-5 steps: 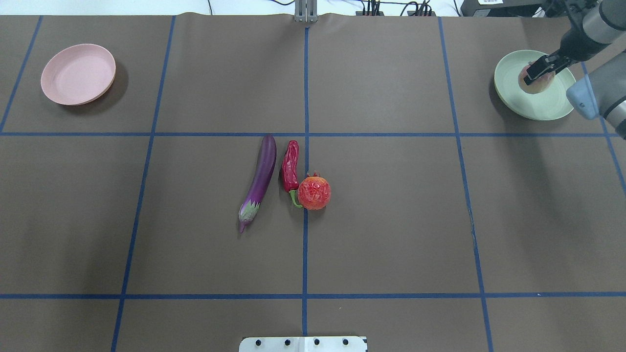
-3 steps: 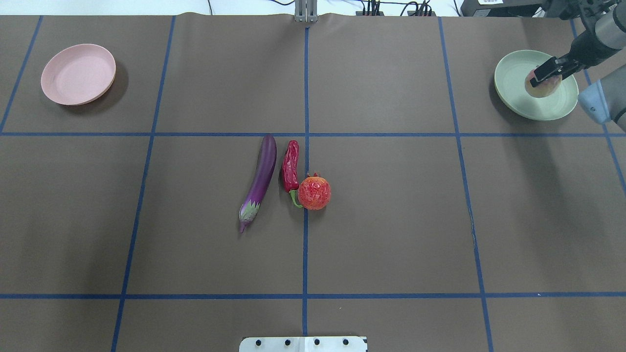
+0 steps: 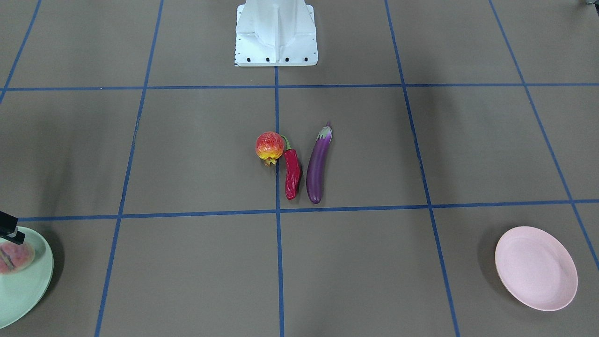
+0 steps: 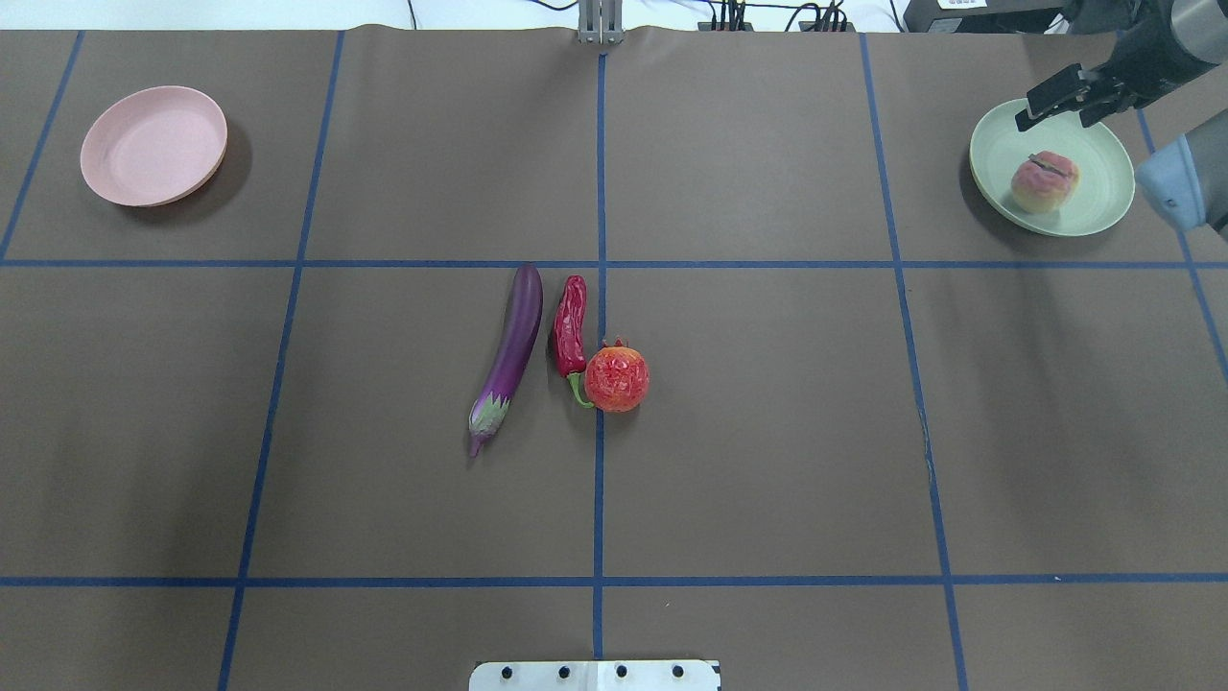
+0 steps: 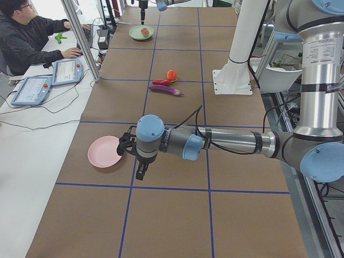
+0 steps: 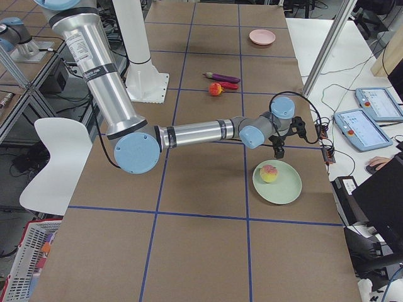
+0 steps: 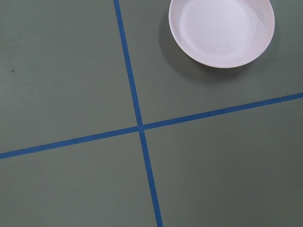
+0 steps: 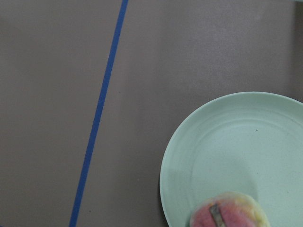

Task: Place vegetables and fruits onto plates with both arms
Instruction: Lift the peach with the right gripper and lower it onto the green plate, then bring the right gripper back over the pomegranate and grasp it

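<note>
Pale pink plate (image 4: 153, 144), far left in the overhead view: bare, and well below and off to the side of the fingers of the left gripper (image 5: 135, 159). That gripper shows only in the left side view, which does not tell whether its fingers are spread or closed. Centre, well apart from both sets of fingers, three items lie on the brown table (image 4: 767, 432). The purple eggplant (image 4: 511, 350) is first, with its greenish cap toward the robot. The red chili (image 4: 570, 326) lies just beside it. The bumpy red-and-yellow fruit (image 4: 617, 379) touches the chili's green stem. Far right: the mint green plate (image 4: 998, 158) carries the peach-like fruit (image 4: 1044, 182), brownish stripe uppermost. The right gripper (image 4: 1067, 99) hangs over the plate's far rim, fingers spread wide and holding nothing. The peach-like fruit sits clear of these fingers, on their robot side.
</note>
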